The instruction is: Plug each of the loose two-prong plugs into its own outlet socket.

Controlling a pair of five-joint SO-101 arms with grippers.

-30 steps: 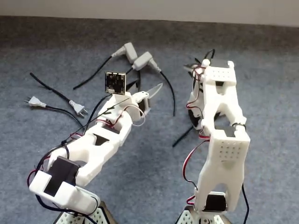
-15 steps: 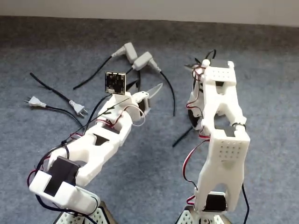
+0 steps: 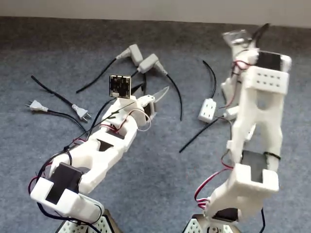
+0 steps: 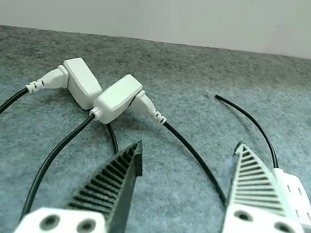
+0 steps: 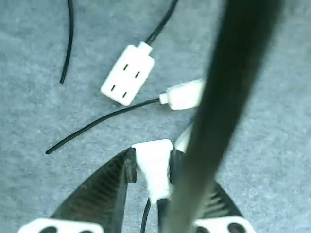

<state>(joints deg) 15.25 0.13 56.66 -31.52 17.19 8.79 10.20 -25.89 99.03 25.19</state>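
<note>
Overhead camera, two wrist cameras (outlet socket [image 3: 207, 109] shared)

2 white arms [image 3: 107, 150] carry black servos [image 3: 63, 179], red wires [image 3: 197, 193], ribbed black fingers [image 4: 109, 189].

We see a grey, carpet-like worktop [image 3: 48, 58] spreading under everything, and a pale wall [image 3: 146, 8] meeting its far edge in a straight line.
</note>
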